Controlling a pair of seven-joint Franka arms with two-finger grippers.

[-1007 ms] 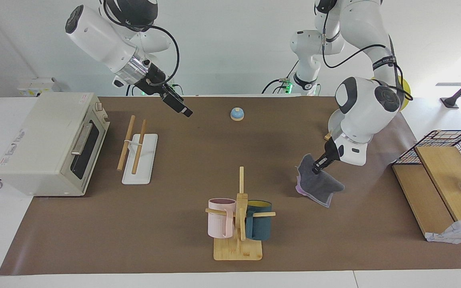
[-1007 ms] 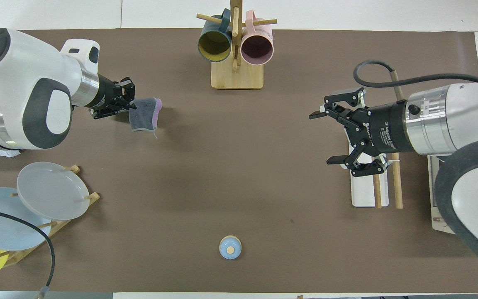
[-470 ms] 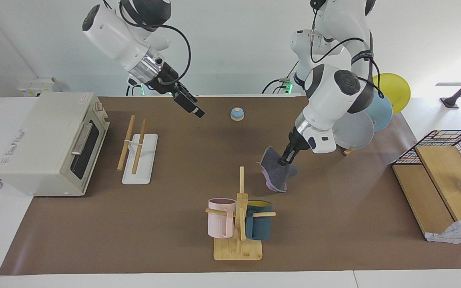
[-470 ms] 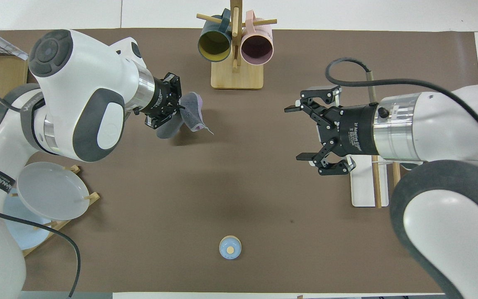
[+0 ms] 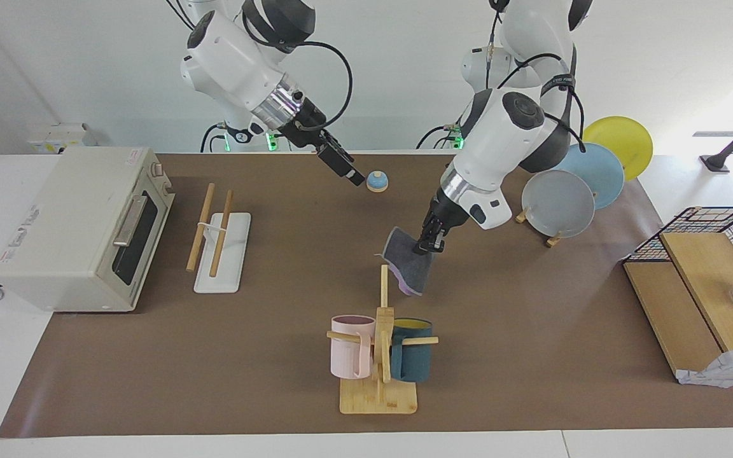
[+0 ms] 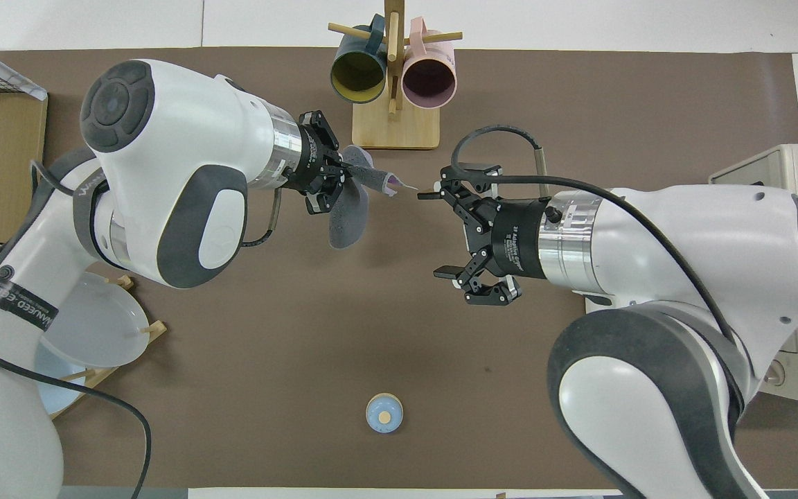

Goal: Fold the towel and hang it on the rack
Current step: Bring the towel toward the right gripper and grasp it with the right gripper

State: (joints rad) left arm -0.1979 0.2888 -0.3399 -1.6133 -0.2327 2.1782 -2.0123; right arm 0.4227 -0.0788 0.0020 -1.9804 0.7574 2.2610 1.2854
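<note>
The towel (image 5: 406, 267) (image 6: 348, 217), dark grey with a purple edge showing, hangs crumpled above the mat, a little nearer to the robots than the mug tree. My left gripper (image 5: 428, 245) (image 6: 335, 184) is shut on its upper edge. My right gripper (image 5: 349, 172) (image 6: 436, 234) is open and holds nothing. It hangs over the middle of the mat and faces the towel across a small gap. The rack (image 5: 221, 253), two light-wood rods on a white base, stands in front of the toaster oven. In the overhead view my right arm hides the rack.
A bamboo mug tree (image 5: 379, 388) (image 6: 395, 128) carries a pink and a teal mug close to the hanging towel. A blue bell (image 5: 376, 182) (image 6: 384, 414) sits near the robots. The toaster oven (image 5: 80, 229), a plate stand (image 5: 557, 203) and a wire basket (image 5: 710, 235) line the table's ends.
My left gripper has lifted the towel off the mat and carried it toward the table's middle. My right arm swung in from over the rack toward the middle, its gripper still open.
</note>
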